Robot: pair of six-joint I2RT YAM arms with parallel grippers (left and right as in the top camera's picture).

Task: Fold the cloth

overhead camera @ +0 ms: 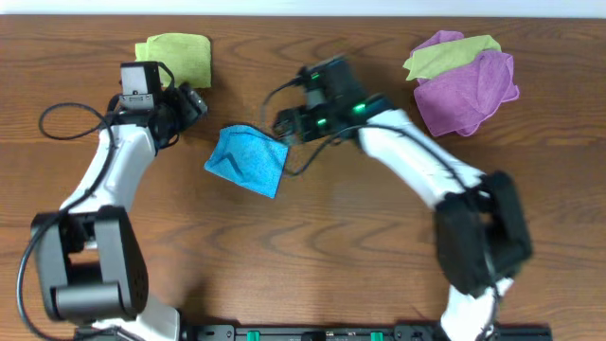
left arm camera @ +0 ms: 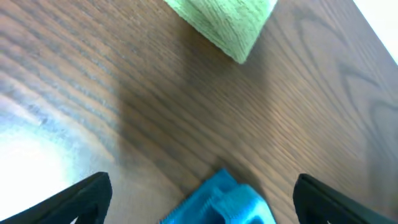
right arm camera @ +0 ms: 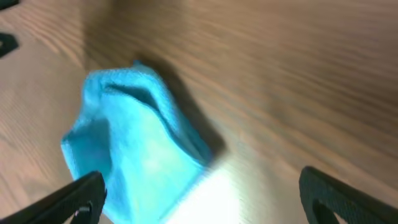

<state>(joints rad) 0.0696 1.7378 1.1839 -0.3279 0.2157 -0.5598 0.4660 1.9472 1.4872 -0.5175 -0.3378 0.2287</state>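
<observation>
The sky-blue cloth (overhead camera: pixel 248 159) lies crumpled in a rough folded heap on the wooden table, between the two arms. My left gripper (overhead camera: pixel 192 104) is open and empty, just up and left of the cloth; the cloth's corner (left arm camera: pixel 219 202) shows between its fingers in the left wrist view. My right gripper (overhead camera: pixel 282 123) is open and empty, just up and right of the cloth. In the right wrist view the cloth (right arm camera: pixel 134 152) lies by the left finger. No white tag shows.
A yellow-green cloth (overhead camera: pixel 178 55) lies at the back left, near my left gripper, and shows in the left wrist view (left arm camera: pixel 227 22). A purple cloth (overhead camera: pixel 469 90) with another yellow-green cloth (overhead camera: pixel 445 57) on it lies at the back right.
</observation>
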